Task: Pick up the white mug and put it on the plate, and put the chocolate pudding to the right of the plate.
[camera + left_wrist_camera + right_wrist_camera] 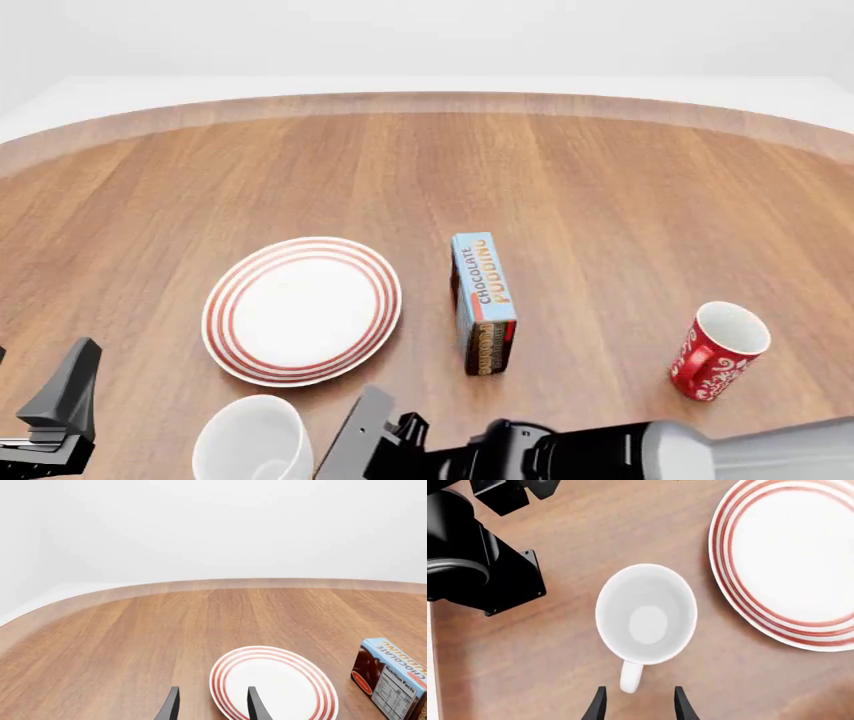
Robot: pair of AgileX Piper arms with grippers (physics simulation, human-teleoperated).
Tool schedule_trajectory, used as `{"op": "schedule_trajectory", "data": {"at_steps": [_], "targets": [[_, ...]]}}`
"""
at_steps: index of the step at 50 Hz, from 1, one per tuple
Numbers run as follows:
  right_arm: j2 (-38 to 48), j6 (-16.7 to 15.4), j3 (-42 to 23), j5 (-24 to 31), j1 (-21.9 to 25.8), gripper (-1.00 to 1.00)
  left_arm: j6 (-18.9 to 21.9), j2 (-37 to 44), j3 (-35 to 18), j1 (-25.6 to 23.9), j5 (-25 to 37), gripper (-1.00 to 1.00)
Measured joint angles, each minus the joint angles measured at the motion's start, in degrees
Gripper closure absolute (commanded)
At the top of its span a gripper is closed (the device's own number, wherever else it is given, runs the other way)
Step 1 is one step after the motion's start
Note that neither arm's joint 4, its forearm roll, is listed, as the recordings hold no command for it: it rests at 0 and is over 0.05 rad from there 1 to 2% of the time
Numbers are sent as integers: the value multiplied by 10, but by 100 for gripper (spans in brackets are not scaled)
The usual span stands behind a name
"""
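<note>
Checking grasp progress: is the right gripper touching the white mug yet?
Apart. The right wrist view shows the right gripper open, its fingertips either side of the white mug's handle with table visible between.

Bright, even, shadowless, sharp renders

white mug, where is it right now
In the front view the white mug stands upright on the table at the near edge, left of centre, just in front of the plate and apart from it, with the right end effector open above its handle.

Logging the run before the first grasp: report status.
Right claw open above the white mug's handle, nothing held. Left claw open, idle. Plate bare; chocolate pudding already right of it. Nothing blocking.
</note>
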Motion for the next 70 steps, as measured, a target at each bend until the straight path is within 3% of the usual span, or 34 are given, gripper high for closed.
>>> {"op": "schedule_trajectory", "data": {"at_steps": [45,46,70], "targets": [[43,35,-30,2,15,-100,0,0,0,0,0,-100],[44,36,-30,2,16,100,0,0,0,0,0,-100],[43,30,-32,7,16,100,0,0,0,0,0,-100]]}}
